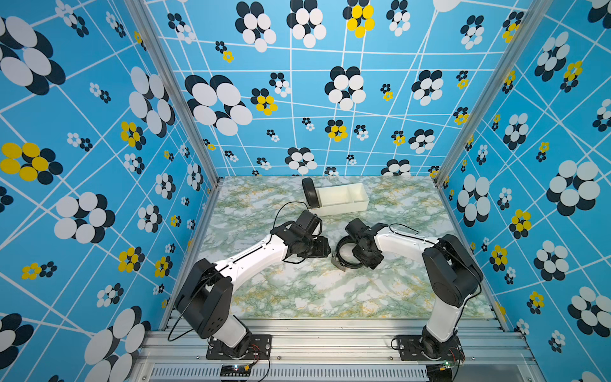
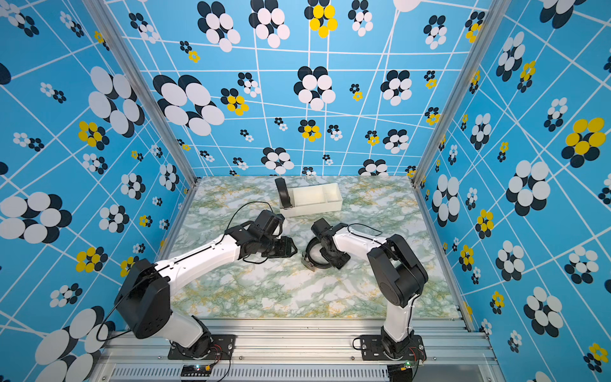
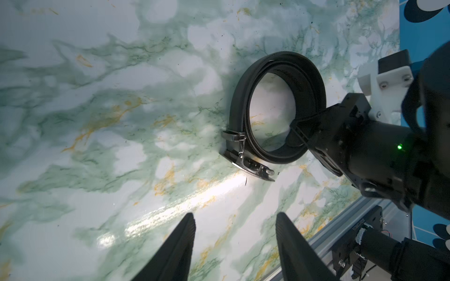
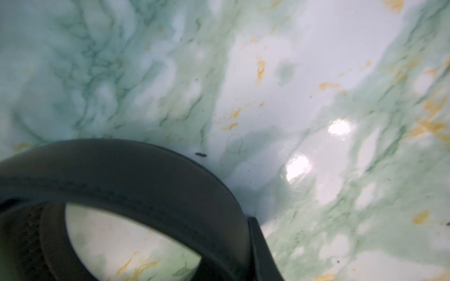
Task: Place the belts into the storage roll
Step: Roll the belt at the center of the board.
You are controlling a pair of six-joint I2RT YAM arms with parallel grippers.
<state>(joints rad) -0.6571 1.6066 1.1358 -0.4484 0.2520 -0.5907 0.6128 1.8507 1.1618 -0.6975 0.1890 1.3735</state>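
The storage roll (image 1: 350,206) (image 2: 317,208), an off-white divided tray, sits at the back of the marble table. One belt, a black coil (image 1: 310,192) (image 2: 284,192), stands on edge at its left end and rises above the rim. The other belt, a loose black coil (image 1: 340,253) (image 2: 309,253) (image 3: 243,102) (image 4: 146,175), lies mid-table with its metal buckle (image 3: 246,165) outward. My right gripper (image 1: 358,261) (image 2: 329,259) (image 3: 298,129) is shut on this coil's wall; one finger (image 4: 260,243) shows outside it. My left gripper (image 1: 327,252) (image 2: 293,246) (image 3: 235,219) stands open beside the coil, holding nothing.
The blue flowered walls close in the table on three sides. An aluminium rail (image 1: 330,334) with both arm bases runs along the front edge. Bare marble (image 1: 314,291) lies between the coil and the rail. A thin black cable (image 1: 284,208) loops above the left arm.
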